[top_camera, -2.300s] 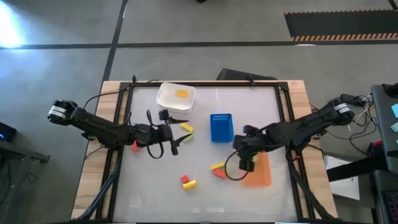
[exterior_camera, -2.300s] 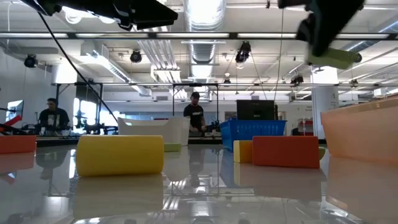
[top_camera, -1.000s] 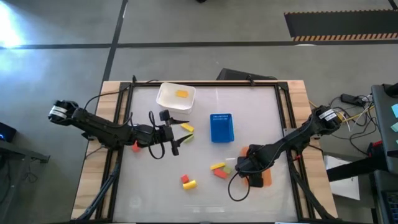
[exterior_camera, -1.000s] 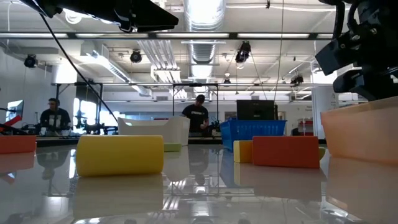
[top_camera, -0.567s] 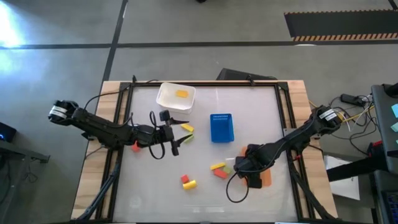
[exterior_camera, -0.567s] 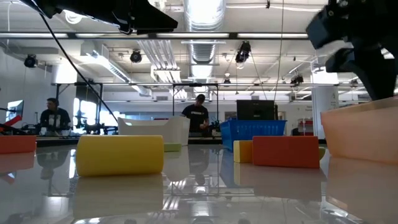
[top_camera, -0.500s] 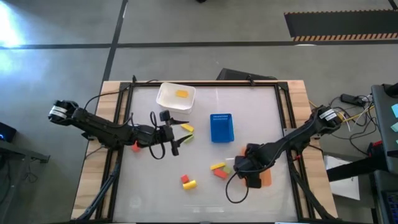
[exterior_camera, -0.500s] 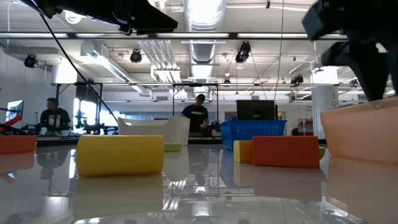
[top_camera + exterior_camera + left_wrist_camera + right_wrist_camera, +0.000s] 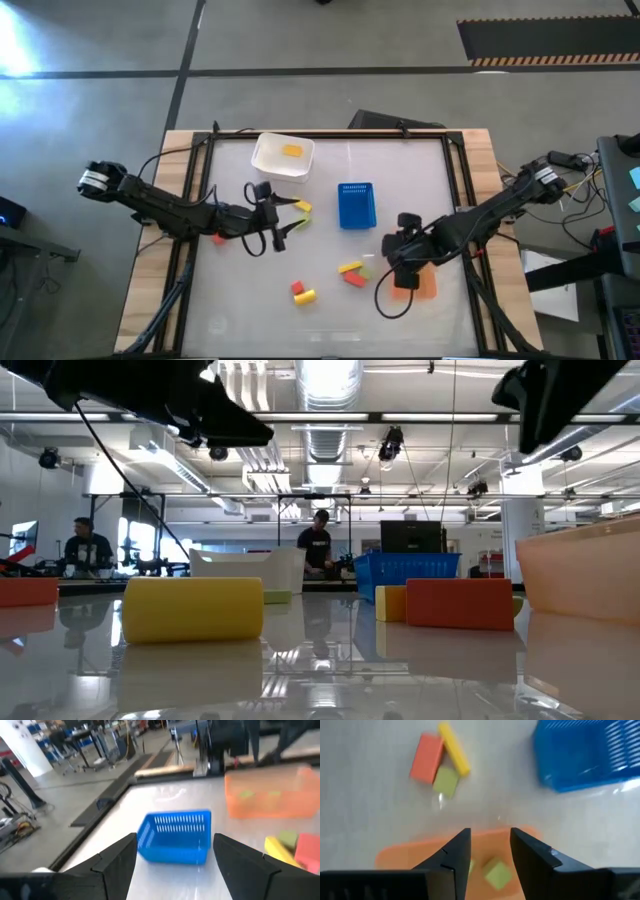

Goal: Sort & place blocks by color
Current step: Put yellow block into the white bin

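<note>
The table (image 9: 330,315) has a glossy white top that mirrors the ceiling lights, framed by pale bare wood along its edges. The blue tray (image 9: 356,204) looks like slotted moulded plastic; the orange tray (image 9: 420,857) is translucent plastic. The blocks (image 9: 193,608) appear smooth and matt. Both tools look matt black.

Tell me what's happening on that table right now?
Left end effector open, lowering near the white tub. Right end effector empty above the orange tray, green blocks inside. Loose blocks remain, unobstructed.
</note>
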You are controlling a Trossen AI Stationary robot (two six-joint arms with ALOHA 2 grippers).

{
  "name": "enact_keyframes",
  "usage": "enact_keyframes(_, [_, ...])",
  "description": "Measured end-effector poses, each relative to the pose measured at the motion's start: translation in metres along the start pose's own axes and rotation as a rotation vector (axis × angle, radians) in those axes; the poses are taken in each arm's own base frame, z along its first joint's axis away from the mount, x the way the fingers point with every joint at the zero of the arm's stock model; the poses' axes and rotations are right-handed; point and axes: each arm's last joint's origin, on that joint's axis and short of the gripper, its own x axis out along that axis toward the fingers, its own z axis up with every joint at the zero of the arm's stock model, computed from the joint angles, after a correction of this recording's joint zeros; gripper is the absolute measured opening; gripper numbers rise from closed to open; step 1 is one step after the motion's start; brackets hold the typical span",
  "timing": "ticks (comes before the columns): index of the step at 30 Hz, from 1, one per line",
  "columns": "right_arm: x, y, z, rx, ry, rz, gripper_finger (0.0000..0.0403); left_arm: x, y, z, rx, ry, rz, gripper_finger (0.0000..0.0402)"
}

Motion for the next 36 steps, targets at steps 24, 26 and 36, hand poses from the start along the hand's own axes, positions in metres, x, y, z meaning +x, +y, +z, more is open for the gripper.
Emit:
enact_keyframes(24, [-0.026,-0.006,0.008,-0.146,-0.242,0.019,0.0071,0.054,0.065,-0.033,0.288,0.524,-0.212,0.0234])
enact_keyframes(26, [-0.026,-0.006,0.008,-0.147,-0.241,0.018,0.0069,0.063,0.066,-0.036,0.316,0.562,-0.242,0.0228])
enact_keyframes(36, [-0.026,-0.006,0.007,-0.143,-0.239,0.018,0.0068,0.097,0.063,-0.058,0.413,0.696,-0.302,0.0207])
